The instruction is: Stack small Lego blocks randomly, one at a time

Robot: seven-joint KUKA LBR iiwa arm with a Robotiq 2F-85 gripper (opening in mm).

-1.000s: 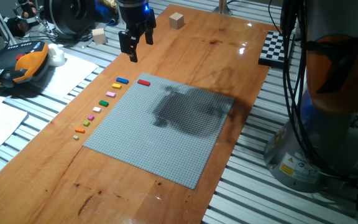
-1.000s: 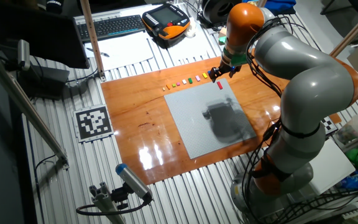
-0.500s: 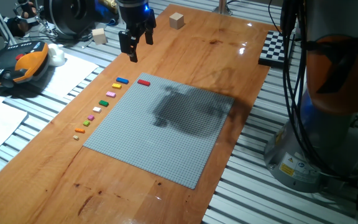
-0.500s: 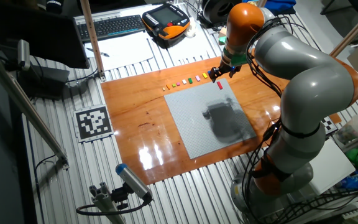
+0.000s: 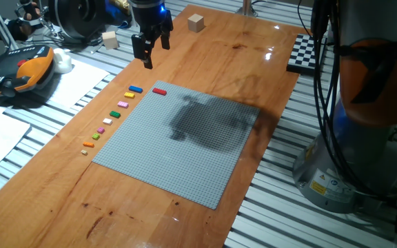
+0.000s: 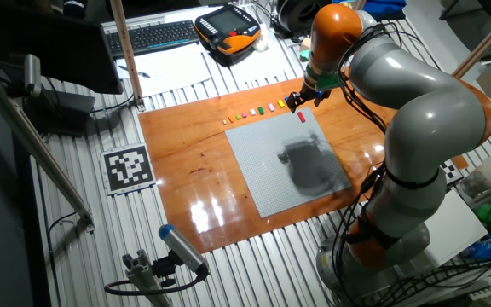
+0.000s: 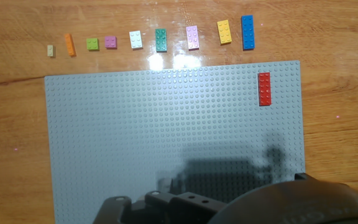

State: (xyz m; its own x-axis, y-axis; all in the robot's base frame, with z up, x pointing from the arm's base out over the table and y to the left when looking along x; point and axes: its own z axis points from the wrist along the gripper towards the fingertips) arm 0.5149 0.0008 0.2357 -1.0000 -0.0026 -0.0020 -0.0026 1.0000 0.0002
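A red Lego block (image 5: 159,91) (image 7: 264,88) lies on the grey baseplate (image 5: 185,151) (image 7: 135,137) near its far corner. Off the plate, along its edge, a row of small Lego blocks rests on the wood: blue (image 7: 248,32) (image 5: 136,89), yellow (image 7: 224,32), pink (image 7: 192,37), green (image 7: 161,40), white (image 7: 135,40), then smaller ones ending in orange (image 7: 69,44) and beige (image 7: 51,50). My gripper (image 5: 150,49) (image 6: 298,101) hangs well above the table, beyond the blue block, open and holding nothing. The hand view shows the fingers along its bottom edge.
One wooden cube sits at the far end of the table, another just off its left side. A checkerboard marker (image 5: 307,54) lies at the right edge. An orange teach pendant (image 5: 19,72) rests off the table's left side. The arm's base (image 5: 364,124) stands at the right.
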